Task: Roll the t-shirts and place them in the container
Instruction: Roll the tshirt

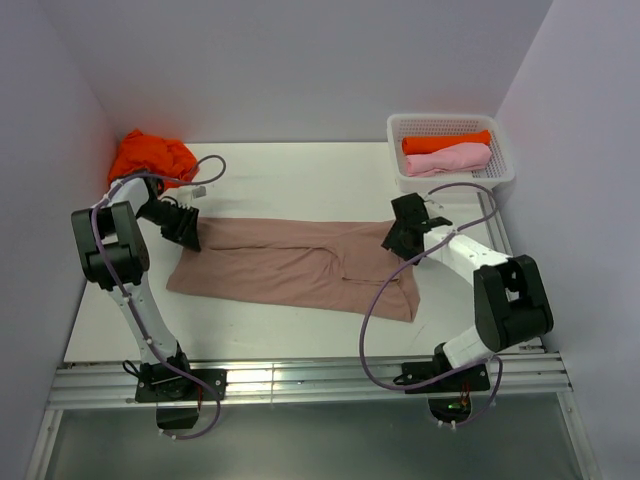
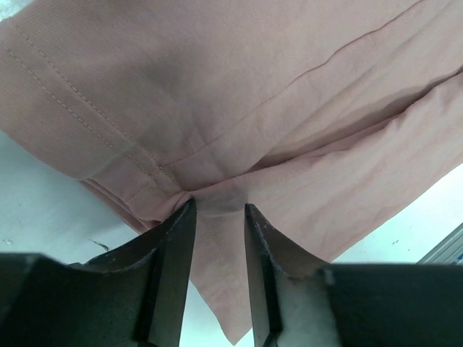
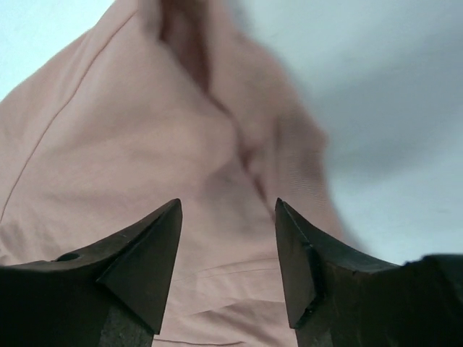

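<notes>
Closest to me, the 2 arm bases sit on a metal rail [image 1: 300, 385] along the near edge of the worktop [image 1: 300, 185], the left one on the left.

Just beyond them the dusty pink-brown t-shirt [image 1: 290, 265] lies spread flat across the middle of the worktop. It is folded into a long band that runs left to right, its right end reaching a little nearer the rail than its left.

The left tool [image 1: 188, 238] is down at the left end of that band. From its own camera, the left tool [image 2: 217, 206] has its fingers apart over the shirt [image 2: 289, 108], holding nothing, with creases running to the fingertips.

The right tool [image 1: 400, 240] is at the far side of the shirt's right end. It stands released, fingers [image 3: 145, 246] wide apart with nothing between them and the cloth [image 3: 130, 144] beyond.

Further back, a crumpled orange t-shirt [image 1: 150, 155] is heaped in the far left corner.

In the far right corner stands a white mesh basket [image 1: 450, 120] holding 2 rolls side by side: a rolled orange t-shirt [image 1: 445, 142] at the back and a rolled light pink t-shirt [image 1: 450, 160] in front of it.
</notes>
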{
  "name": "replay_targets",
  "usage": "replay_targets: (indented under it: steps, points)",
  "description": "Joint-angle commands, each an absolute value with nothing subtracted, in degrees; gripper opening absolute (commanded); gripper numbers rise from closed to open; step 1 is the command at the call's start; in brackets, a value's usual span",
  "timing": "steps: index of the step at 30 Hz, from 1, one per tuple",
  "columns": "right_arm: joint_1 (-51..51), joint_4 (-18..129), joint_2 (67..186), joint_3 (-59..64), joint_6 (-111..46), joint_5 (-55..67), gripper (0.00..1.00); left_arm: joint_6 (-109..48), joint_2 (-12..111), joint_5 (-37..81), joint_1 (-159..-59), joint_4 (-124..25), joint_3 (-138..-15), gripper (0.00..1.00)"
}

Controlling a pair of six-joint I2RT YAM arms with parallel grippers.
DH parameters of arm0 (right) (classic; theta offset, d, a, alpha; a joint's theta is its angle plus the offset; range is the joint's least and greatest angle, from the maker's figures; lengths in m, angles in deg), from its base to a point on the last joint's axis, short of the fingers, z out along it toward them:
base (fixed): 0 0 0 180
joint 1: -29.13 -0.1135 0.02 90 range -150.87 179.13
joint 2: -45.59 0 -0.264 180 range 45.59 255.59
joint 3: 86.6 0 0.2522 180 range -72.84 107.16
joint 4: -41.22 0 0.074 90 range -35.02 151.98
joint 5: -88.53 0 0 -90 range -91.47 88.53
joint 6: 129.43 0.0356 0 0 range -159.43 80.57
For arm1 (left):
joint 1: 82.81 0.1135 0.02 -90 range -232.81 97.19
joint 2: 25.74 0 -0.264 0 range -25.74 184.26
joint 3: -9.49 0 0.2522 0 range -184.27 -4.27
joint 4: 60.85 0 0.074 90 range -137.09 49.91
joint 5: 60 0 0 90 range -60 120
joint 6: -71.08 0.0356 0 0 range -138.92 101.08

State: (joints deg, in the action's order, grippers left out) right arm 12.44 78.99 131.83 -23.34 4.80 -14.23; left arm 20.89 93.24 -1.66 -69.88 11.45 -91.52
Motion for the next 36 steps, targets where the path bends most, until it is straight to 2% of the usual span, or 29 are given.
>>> replay_targets:
  steps: [1, 6, 10, 15, 18, 21, 25, 27, 28, 31, 33, 36]
  points:
    - [15.1, 82.4, 127.8, -23.3, 3.7, -16.3, 0.63, 23.4, 89.1, -3.7, -70.1, 11.9, -93.0, 0.40]
    - [15.7, 82.6, 127.7, -24.7, 3.1, -14.7, 0.74, 25.3, 86.1, -7.0, -70.1, 14.7, -95.1, 0.47]
    - [15.7, 82.1, 130.4, -24.1, 2.3, -13.7, 0.80, 26.8, 84.8, -9.7, -69.9, 17.3, -97.1, 0.48]
    - [15.6, 82.1, 133.6, -23.6, 2.6, -12.7, 0.81, 28.4, 83.2, -12.5, -69.5, 20.6, -98.3, 0.48]
    - [15.7, 82.3, 134.9, -23.5, 2.9, -12.1, 0.78, 29.3, 82.1, -13.3, -69.0, 21.3, -98.4, 0.48]
    - [15.6, 83.0, 136.5, -23.0, 3.3, -11.8, 0.69, 30.5, 81.5, -14.1, -68.0, 22.4, -98.8, 0.48]
    - [15.5, 83.8, 137.9, -22.2, 3.2, -11.2, 0.44, 31.6, 81.1, -15.4, -66.8, 24.8, -100.0, 0.48]
    - [15.5, 84.6, 138.8, -21.4, 3.1, -11.3, 0.37, 32.1, 81.0, -15.7, -66.3, 25.2, -100.4, 0.48]
    - [15.5, 84.9, 139.1, -21.2, 3.0, -11.4, 0.28, 32.3, 80.9, -15.7, -66.1, 25.4, -100.5, 0.48]
    - [15.4, 86.3, 139.7, -19.8, 3.0, -12.3, 0.09, 32.8, 80.5, -15.7, -65.7, 25.9, -100.6, 0.48]
    - [15.5, 88.5, 140.3, -18.1, 2.6, -14.2, 0.03, 33.5, 80.3, -15.8, -65.3, 26.6, -100.7, 0.48]
    - [15.7, 92.5, 141.0, -14.8, 1.6, -17.5, 0.01, 34.0, 80.2, -15.8, -64.9, 27.2, -100.8, 0.48]
